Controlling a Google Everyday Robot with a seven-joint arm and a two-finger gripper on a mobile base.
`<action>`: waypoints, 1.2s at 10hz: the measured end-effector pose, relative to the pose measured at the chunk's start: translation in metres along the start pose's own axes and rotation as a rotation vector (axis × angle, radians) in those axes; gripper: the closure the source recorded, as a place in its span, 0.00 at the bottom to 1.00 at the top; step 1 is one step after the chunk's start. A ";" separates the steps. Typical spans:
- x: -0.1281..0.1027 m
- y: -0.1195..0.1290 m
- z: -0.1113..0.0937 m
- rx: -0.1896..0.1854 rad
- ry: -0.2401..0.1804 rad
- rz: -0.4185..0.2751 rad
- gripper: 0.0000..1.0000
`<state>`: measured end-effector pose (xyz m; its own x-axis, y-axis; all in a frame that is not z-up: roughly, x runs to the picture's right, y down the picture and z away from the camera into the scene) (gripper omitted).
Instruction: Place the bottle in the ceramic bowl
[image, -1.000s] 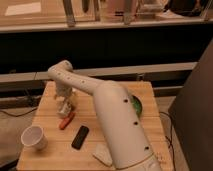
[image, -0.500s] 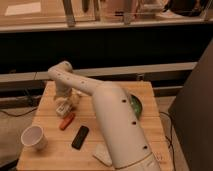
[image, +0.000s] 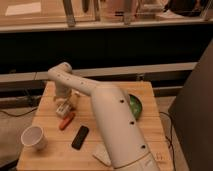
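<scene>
The bottle (image: 63, 108), small and pale, rests on the left part of the wooden table (image: 50, 160). My gripper (image: 63, 103) hangs straight down from the white arm's wrist right over it, its jaws open and level with the bottle's lower part. Whether they touch the bottle I cannot tell. The ceramic bowl (image: 136, 106), green inside, sits at the table's right side, and my white arm hides its left half.
An orange carrot-shaped piece (image: 66, 121) lies just in front of the bottle. A black flat device (image: 80, 137) lies nearer the front, a white cup (image: 34, 137) stands at the front left, and a white flat item (image: 102, 154) lies by the arm's base.
</scene>
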<state>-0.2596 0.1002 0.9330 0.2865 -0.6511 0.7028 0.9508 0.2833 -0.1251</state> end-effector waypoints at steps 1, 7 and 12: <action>0.000 -0.001 0.001 0.000 -0.002 -0.002 0.20; -0.003 -0.006 0.008 -0.004 -0.007 -0.017 0.29; -0.005 -0.011 0.011 -0.005 -0.005 -0.025 0.55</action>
<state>-0.2724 0.1081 0.9384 0.2624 -0.6540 0.7095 0.9582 0.2635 -0.1115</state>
